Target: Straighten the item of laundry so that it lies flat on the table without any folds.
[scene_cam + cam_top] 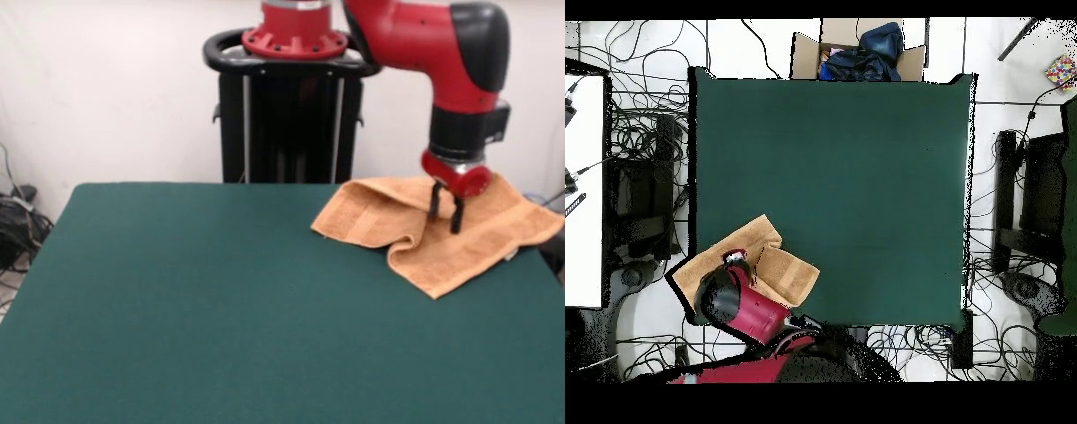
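The orange-tan towel (pixel 441 231) lies crumpled at the far right corner of the green table (pixel 221 300). Its left part is folded over in a rolled crease, and its right end reaches the table's edge. My gripper (pixel 446 212) hangs straight down over the middle of the towel. Its two black fingers (pixel 434 201) stand a little apart, with their tips on or just above the cloth and nothing held between them. In the overhead view the towel (pixel 780 275) is at the table's (pixel 865 180) lower left corner, partly over the edge. The red arm hides part of it, with the gripper (pixel 735 259) above it.
The robot's black pedestal (pixel 291 115) stands behind the table's far edge. In the overhead view a cardboard box (pixel 855 52) holding dark cloth sits beyond the top edge. Cables cover the floor on the left, and black stands flank both sides.
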